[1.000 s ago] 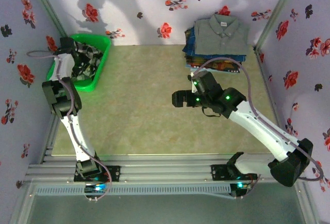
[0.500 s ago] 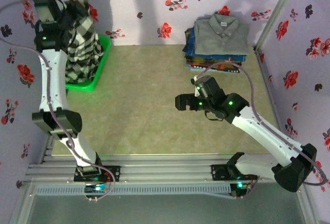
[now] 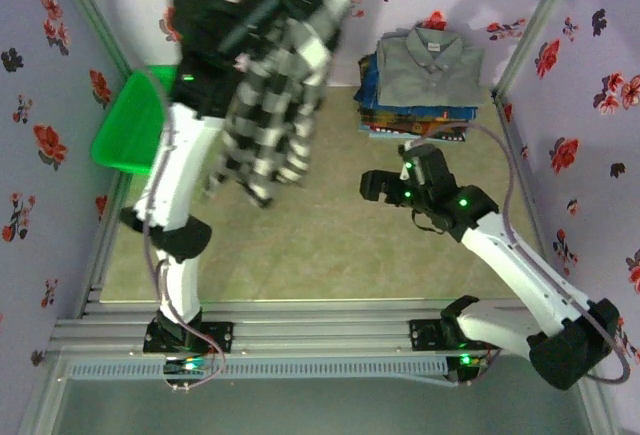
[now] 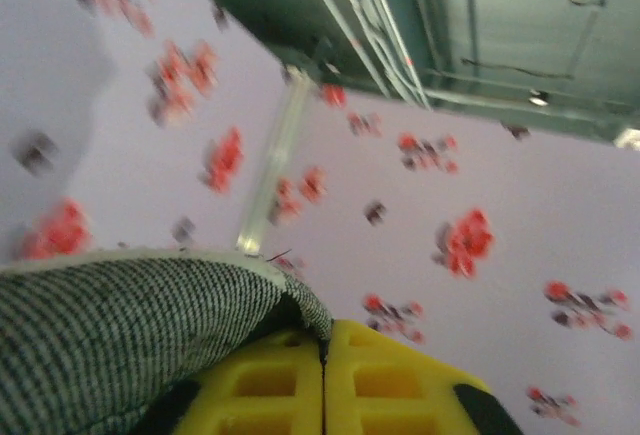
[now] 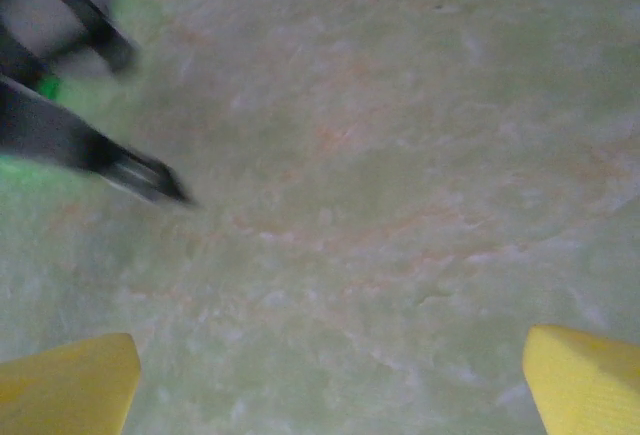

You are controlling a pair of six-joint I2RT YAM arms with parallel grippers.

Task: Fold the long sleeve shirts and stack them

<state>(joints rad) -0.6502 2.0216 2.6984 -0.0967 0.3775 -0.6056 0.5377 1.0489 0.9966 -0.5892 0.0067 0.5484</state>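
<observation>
- Hanging high above the bench (image 3: 330,245), the black-and-white checked shirt (image 3: 268,105) dangles from the left fingers (image 4: 300,385), clenched on its cloth.
- Right fingers (image 3: 372,187) spread wide, grasping nothing, over bare bench.
- Grey shirt (image 3: 428,65) tops the far-right stack (image 3: 415,115).

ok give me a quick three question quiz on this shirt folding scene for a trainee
1. True or false: the right gripper is shut on a shirt.
2. Which shirt lies on top of the folded stack? A) grey B) checked C) red
3. Fill in: the left gripper holds the ___ shirt up above the table.
Key: 1 false, the right gripper stands open over bare table. 2 A, the grey shirt. 3 checked: the checked shirt hangs from it.
</observation>
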